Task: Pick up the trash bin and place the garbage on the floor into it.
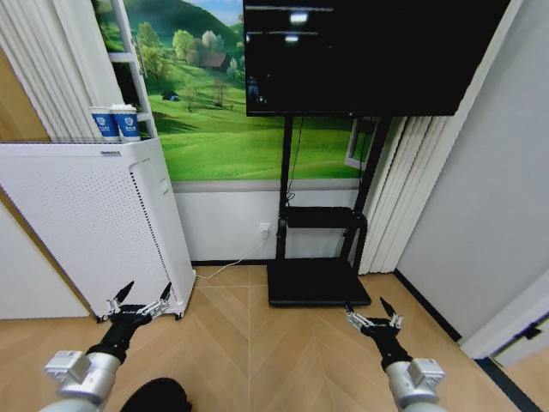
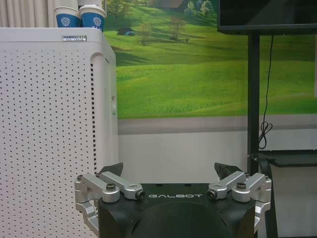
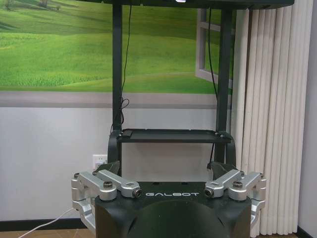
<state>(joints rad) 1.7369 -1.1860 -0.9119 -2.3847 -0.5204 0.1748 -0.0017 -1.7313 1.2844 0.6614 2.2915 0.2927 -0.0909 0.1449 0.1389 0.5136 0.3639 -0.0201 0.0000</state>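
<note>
As we stand now: we face the wall, with the white perforated cabinet (image 1: pixel 86 223) ahead on our left and both arms held well above the floor (image 1: pixel 283 343).
Trash bin (image 1: pixel 159 396): we take the dark rounded shape near the cabinet's front, on our side of it and under the left forearm, to be the bin. Too little of it shows for us to be sure.
Relation that matters: if that shape is the bin, it lies behind and below the left gripper (image 1: pixel 146 292), back toward our base rather than out in front of the fingers. We judge the left arm much the nearer one. The wrist would have to draw back and tip down to reach the rim.
Long axis: we cannot tell whether the bin stands upright or lies over.
Left gripper: fingers spread wide apart, holding nothing and touching nothing. It hovers well short of the cabinet, level with its upper part, and points at the wall.
Right gripper (image 1: pixel 367 307): jaws equally wide and empty. It is well apart from the cabinet, in front of the black screen stand (image 1: pixel 317 279).
Garbage: we cannot place it; the bare planks between the cabinet and the stand carry none.
Paper cups (image 1: pixel 116 123): on the cabinet's top, no part of the job.
</note>
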